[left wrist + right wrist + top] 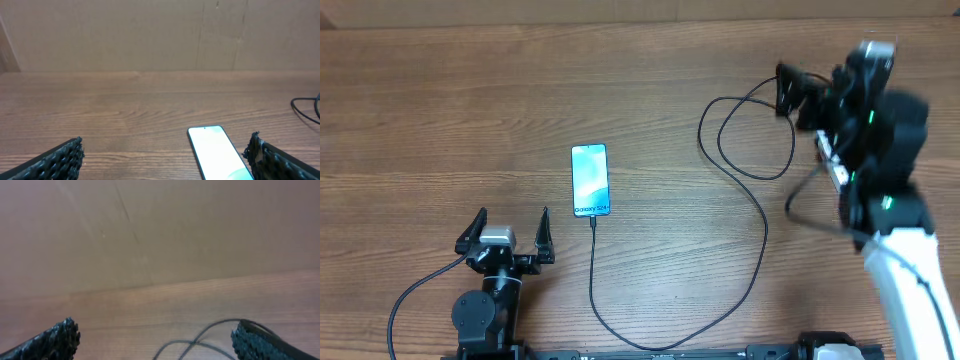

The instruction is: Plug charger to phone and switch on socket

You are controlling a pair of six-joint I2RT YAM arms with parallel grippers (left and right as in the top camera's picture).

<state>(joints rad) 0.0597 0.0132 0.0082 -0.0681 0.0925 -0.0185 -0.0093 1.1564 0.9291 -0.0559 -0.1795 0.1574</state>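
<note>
Overhead view: the phone (590, 180) lies flat near the middle of the table (420, 100), left of centre, with its long side running away from me.
Phone shape and surface: a slim rectangle with rounded corners and a glossy, lit blue-white screen.
Writing: a small dark line at the screen's near end reads "Galaxy S24+".
Charger (760, 250): a thin black cable. Its small tip touches the phone's near edge, but I cannot tell whether it is seated.
Cable path: it runs toward me, sweeps right in a wide curve, climbs to loose loops at the far right, and goes under my right arm.
Socket (834, 165): a white piece with a red mark shows under my right arm. Most of it is hidden.
Table: brown wood with long streaky grain and a matte finish.
Left gripper (514, 215): its fingers are spread wide and hold nothing. It is raised above the table at the near edge, just left of the phone, pointing away from me.
Left wrist view: the knobbly black pads (60, 160) frame the phone's lit end.
Right gripper (155, 332): its rough black fingers are splayed apart and empty, with cable loops between them.
Right arm pose: raised over the far right of the table, blurred, with the wrist turned left.
</note>
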